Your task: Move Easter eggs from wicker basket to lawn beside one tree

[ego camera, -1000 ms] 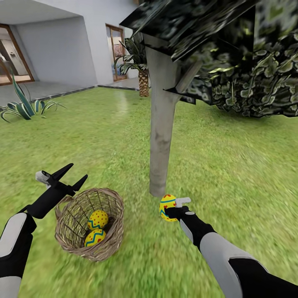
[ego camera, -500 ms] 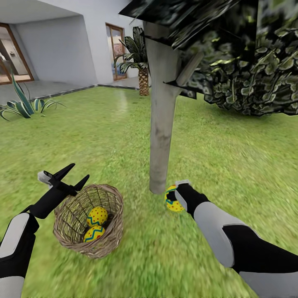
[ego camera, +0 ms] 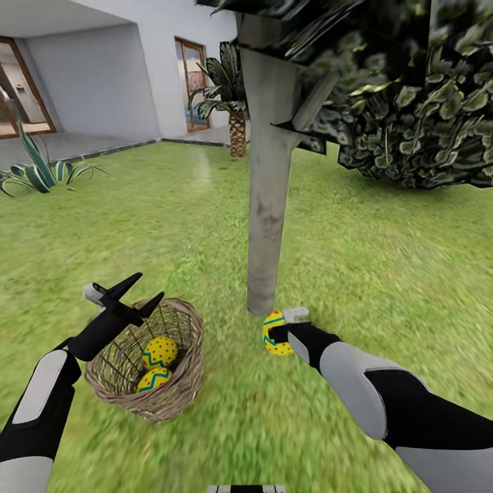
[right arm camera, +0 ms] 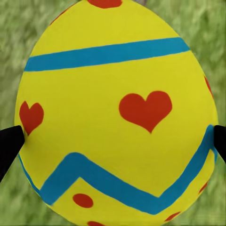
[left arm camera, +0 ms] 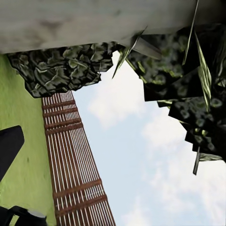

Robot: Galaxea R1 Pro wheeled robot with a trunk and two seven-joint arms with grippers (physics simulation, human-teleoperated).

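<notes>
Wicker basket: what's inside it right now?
Two Easter eggs lie in the wicker basket: a red-dotted egg above a blue-zigzag egg. The near wall and the eggs cover the basket's floor.

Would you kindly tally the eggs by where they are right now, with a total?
In the basket: 2, a dotted egg and a zigzag egg.
In the right pincer, low by the tree trunk: 1 egg.
Lying loose on the grass: 0.
Total: 3 eggs.
</notes>
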